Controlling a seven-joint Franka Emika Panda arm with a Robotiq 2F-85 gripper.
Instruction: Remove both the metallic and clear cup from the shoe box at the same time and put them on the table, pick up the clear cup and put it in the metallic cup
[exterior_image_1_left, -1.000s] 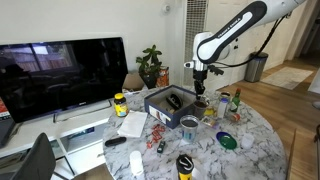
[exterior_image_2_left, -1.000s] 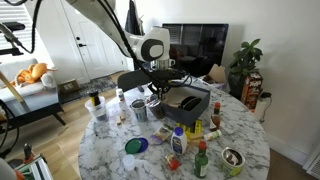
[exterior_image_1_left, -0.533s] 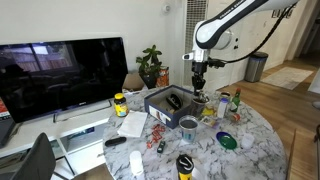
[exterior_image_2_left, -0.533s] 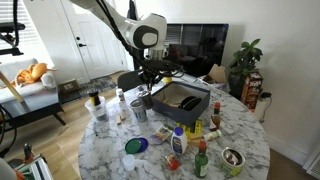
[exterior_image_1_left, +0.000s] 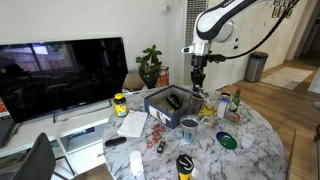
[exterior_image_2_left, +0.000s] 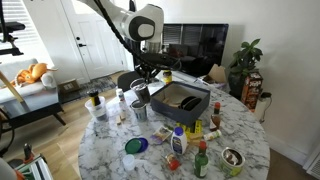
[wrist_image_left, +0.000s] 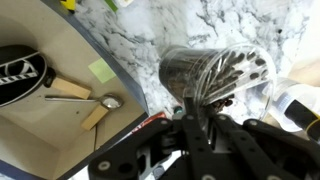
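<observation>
My gripper (wrist_image_left: 197, 112) is shut on the wall of one of two cups. The metallic cup (wrist_image_left: 185, 75) has a dark inside. The clear cup (wrist_image_left: 242, 66) is ribbed and see-through. The clear cup hangs over the marble table (wrist_image_left: 170, 25), just past the rim of the dark shoe box (wrist_image_left: 110, 65). In both exterior views the gripper (exterior_image_1_left: 198, 84) (exterior_image_2_left: 146, 88) is raised beside the shoe box (exterior_image_1_left: 158, 100) (exterior_image_2_left: 190, 104); the cups are too small to tell apart there.
Bottles and cans crowd the table (exterior_image_1_left: 255, 150) around the box. A grey tin (exterior_image_1_left: 189, 126) and a yellow can with a black top (exterior_image_1_left: 184, 166) stand in front. A white bottle (wrist_image_left: 300, 100) lies close to the held cup. A spoon (wrist_image_left: 108, 101) lies inside the box.
The arm has risen and drawn the gripper up out of the box with the clear cup in it, toward the table beside the box's edge.
</observation>
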